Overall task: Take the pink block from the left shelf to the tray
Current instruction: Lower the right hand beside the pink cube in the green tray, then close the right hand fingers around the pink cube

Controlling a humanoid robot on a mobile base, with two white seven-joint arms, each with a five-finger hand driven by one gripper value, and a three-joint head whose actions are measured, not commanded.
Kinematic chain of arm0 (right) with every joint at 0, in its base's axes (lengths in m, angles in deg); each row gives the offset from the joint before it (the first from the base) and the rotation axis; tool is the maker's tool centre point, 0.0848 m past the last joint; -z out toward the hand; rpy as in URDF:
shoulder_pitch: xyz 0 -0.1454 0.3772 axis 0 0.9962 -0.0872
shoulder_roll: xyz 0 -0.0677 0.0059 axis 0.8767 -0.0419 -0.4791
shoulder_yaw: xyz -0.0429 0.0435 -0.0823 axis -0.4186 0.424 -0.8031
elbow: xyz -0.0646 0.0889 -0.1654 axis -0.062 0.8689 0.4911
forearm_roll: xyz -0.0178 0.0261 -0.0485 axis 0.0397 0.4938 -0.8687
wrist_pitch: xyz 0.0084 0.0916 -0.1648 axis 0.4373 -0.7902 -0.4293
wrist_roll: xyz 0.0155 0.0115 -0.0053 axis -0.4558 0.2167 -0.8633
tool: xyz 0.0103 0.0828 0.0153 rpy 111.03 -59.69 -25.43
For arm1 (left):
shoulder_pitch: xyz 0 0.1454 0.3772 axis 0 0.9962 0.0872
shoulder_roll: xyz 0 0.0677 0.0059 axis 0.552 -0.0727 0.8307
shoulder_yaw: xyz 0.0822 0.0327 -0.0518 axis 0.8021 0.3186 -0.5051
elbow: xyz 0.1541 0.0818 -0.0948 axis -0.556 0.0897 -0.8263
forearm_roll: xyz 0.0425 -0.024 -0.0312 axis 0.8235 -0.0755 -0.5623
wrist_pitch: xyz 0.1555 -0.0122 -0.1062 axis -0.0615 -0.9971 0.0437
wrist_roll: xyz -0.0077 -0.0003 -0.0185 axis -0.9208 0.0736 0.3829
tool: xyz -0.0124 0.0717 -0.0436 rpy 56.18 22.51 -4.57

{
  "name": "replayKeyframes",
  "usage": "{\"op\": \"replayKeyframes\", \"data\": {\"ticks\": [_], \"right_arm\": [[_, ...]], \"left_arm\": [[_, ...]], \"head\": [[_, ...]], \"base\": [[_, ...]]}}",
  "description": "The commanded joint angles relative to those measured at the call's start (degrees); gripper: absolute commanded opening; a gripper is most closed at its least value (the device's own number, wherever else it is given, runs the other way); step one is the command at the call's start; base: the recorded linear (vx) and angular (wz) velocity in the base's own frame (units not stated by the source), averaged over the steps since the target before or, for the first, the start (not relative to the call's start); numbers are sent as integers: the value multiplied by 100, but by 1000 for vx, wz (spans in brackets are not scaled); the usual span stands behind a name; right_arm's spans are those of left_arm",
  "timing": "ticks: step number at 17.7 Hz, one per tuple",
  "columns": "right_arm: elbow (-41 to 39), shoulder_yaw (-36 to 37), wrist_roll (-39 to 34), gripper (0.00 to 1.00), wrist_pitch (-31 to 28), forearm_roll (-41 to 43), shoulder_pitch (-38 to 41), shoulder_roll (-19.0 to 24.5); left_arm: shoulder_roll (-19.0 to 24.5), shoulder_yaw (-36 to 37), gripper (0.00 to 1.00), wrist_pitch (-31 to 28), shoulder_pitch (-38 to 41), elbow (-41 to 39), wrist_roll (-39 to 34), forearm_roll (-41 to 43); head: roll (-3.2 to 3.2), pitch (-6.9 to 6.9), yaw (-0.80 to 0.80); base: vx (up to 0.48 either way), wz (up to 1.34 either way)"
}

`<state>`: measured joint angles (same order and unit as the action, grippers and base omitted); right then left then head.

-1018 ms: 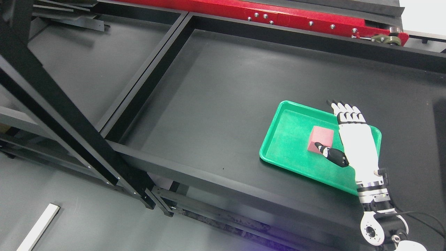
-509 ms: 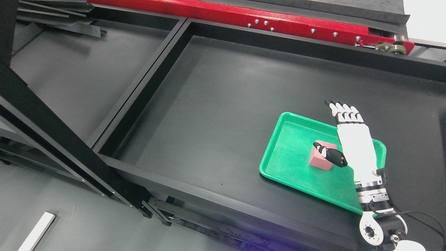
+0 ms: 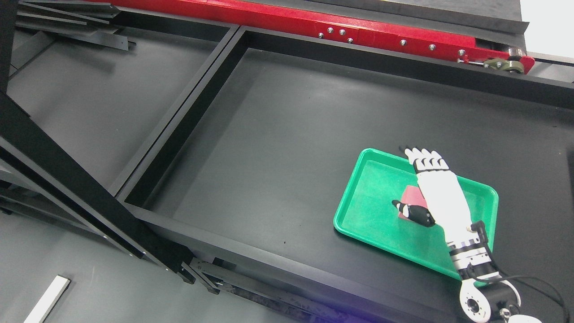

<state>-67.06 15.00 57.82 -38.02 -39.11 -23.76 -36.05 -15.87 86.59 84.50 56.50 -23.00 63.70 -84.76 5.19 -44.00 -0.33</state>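
The pink block (image 3: 410, 195) lies in the green tray (image 3: 370, 188) on the black shelf floor at the right. My right hand (image 3: 409, 178) comes in from the lower right and hovers over the tray. Its fingers (image 3: 425, 158) are stretched out flat and its black thumb (image 3: 412, 211) is spread to the left. The palm covers only the block's right part, and the thumb crosses its lower part. I cannot tell whether the hand touches the block. The left arm is out of view.
The tray sits in a wide black shelf bay with a raised front lip (image 3: 251, 255). A black divider (image 3: 188, 103) splits it from the left bay. A diagonal black post (image 3: 67, 179) crosses the left side. A red beam (image 3: 358, 27) runs along the back.
My right hand has moved left and toward me, so it now covers more of the pink block. The camera view has also shifted. The block stays in the tray.
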Motion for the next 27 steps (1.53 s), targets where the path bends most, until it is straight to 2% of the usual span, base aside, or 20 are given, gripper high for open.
{"op": "replayKeyframes", "data": {"ticks": [1,9,27], "right_arm": [[132,-71,-303,99,-81,-37,178,-329],[632,-97,-1015,99,-169,-46,-173,-329],[1881,-141,-1051,99,-160,-11,-974,-338]], "left_arm": [[100,0,100,3,-132,-100,2,9],[100,0,100,3,-132,-100,2,9],[100,0,100,3,-132,-100,2,9]], "head": [[0,0,0],[0,0,0],[0,0,0]], "base": [[0,0],[0,0],[0,0]]}}
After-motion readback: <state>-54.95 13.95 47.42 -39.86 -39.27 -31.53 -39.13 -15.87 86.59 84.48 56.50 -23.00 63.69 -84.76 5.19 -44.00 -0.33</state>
